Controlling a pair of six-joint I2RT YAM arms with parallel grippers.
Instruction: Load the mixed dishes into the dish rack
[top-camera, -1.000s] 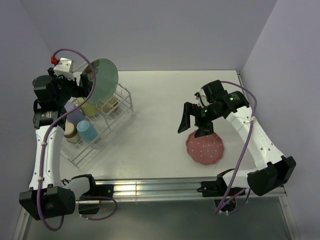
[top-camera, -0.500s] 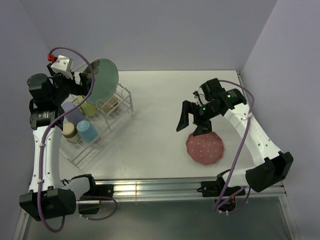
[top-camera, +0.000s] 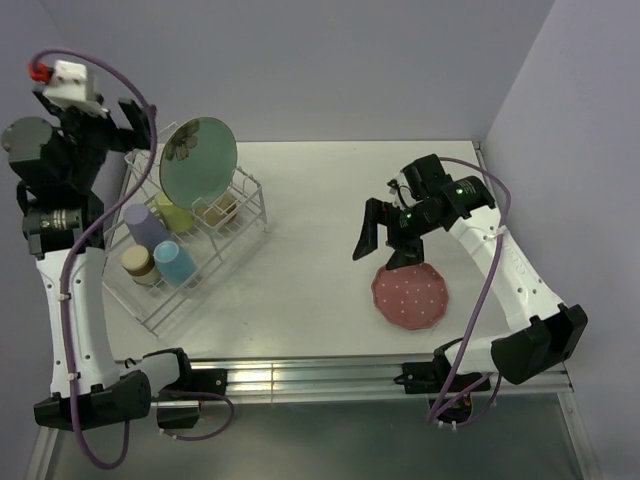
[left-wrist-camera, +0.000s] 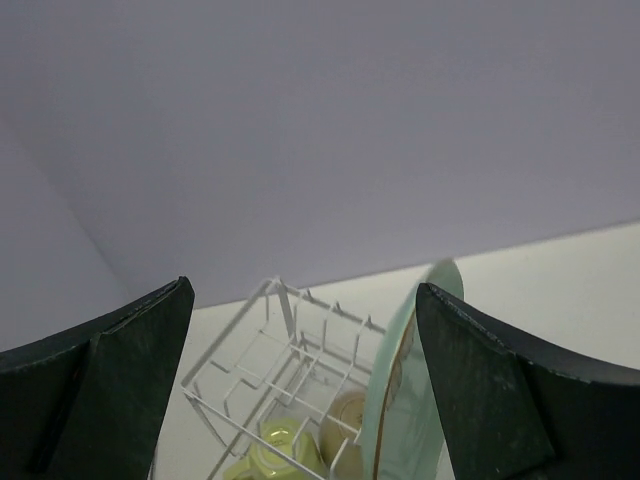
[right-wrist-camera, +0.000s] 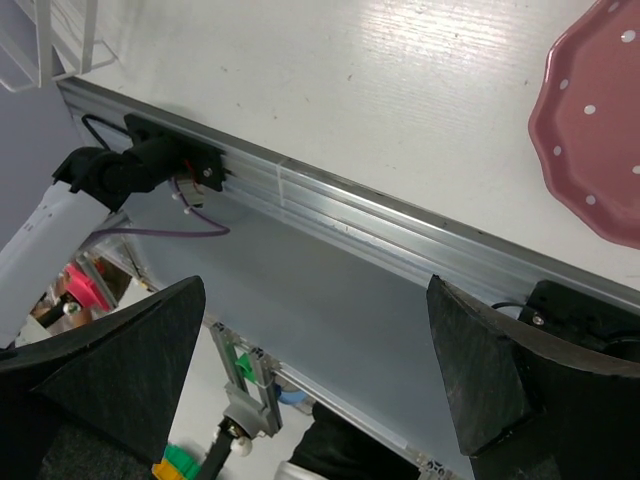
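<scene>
- The left gripper (top-camera: 128, 122) hangs high above the far left corner of the dish rack (top-camera: 252, 203), and it touches nothing.
- In the left wrist view its two fingers (left-wrist-camera: 120, 370) stand wide apart, and nothing is between them.
- The mint-green flower plate (top-camera: 198, 160) stands on its edge in the raised slotted tier of the rack, leaning a little. The left wrist camera sees this plate (left-wrist-camera: 398, 400) almost edge-on.
- The yellow mug (top-camera: 177, 215) lies in the rack just beside the green plate.
- Another small cup (top-camera: 222, 209) sits in the rack on the right of the yellow mug. I cannot tell its material.
- On the lower flat tray are the lavender cup (top-camera: 144, 225), the light blue mug (top-camera: 176, 263) and the cream bowl (top-camera: 138, 262), close together.
- The pink white-dotted plate (top-camera: 411, 298) lies flat on the white table (top-camera: 320, 200), on the right side, well apart from the rack.
- The right gripper (top-camera: 380, 258) hovers over the table at the far left edge of the pink plate, apart from it.
- The fingers (right-wrist-camera: 110, 350) of the right gripper are spread wide and hold nothing. Its camera shows the pink plate's rim (right-wrist-camera: 600, 130) at the upper right and the metal rail (right-wrist-camera: 330, 200) along the near edge of the table.
</scene>
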